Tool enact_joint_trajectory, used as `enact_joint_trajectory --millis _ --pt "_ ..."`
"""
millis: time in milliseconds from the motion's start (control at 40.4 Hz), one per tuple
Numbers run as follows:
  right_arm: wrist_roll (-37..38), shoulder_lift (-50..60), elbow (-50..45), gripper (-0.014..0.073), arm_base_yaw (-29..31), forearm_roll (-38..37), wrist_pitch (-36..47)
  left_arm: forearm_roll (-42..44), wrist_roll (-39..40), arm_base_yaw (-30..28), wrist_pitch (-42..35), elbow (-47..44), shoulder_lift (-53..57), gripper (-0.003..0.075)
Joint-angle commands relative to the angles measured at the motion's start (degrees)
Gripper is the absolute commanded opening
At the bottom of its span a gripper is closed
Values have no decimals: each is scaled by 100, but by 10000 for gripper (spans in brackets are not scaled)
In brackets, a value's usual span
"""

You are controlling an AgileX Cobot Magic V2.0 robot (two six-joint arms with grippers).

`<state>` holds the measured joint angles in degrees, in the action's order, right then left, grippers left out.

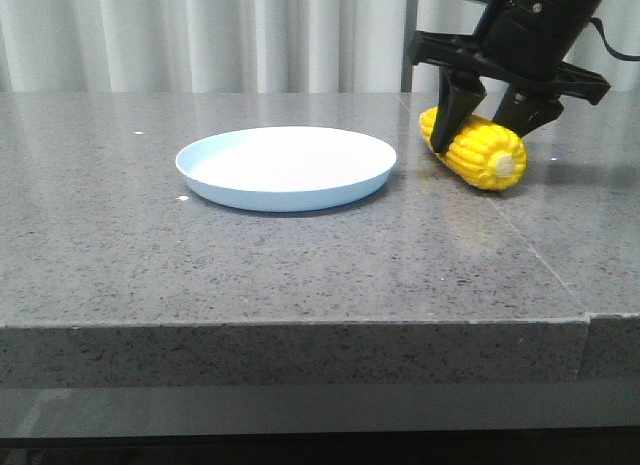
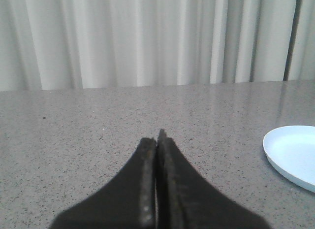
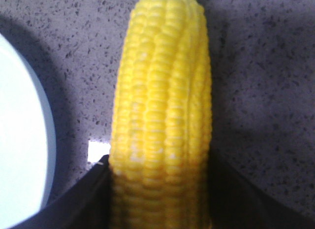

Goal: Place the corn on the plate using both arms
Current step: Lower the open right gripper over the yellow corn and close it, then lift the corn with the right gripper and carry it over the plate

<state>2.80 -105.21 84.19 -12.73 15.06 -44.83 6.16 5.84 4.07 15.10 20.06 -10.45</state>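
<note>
Yellow and glossy, the corn lies on the grey stone table, on the right side and a little far from the front edge. Its pale stub end points toward the near right. The right gripper comes down over it from above, and its two black fingers stand one on each side of the cob, around its middle part. In the right wrist view the corn fills the space between the two dark fingers, which are pressed against its sides, so the gripper is clamped on the corn. Whether the cob rests on the table or is just above it, I cannot tell surely.

To the left of the corn, near but not touching it, sits the pale blue plate. Nothing lies in it; only its smooth white-blue inside is seen.

The left gripper shows only in the left wrist view. Its two black fingers are together, tip against tip, holding nothing, above bare table. The rim of the plate appears at the right of that view.
</note>
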Motion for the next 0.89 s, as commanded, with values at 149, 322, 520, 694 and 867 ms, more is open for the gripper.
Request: enact_joint_trajectory --millis 149,322,520,694,867 --pt "250 627 443 114 -79 -28 -157 11 42 0 -483 147 -60 -20" --pt "1065 667 896 113 -576 -846 -391 11 42 0 -483 147 -60 -20" --pt "2035 491 1324 113 -1480 -1447 -386 11 42 0 -483 147 -60 -20" --pt "2653 150 1525 113 -1918 -1447 -106 11 42 0 -483 147 -60 -20" --pt "2816 -200 1666 113 -2090 -1374 0 11 42 0 -483 147 -60 -20"
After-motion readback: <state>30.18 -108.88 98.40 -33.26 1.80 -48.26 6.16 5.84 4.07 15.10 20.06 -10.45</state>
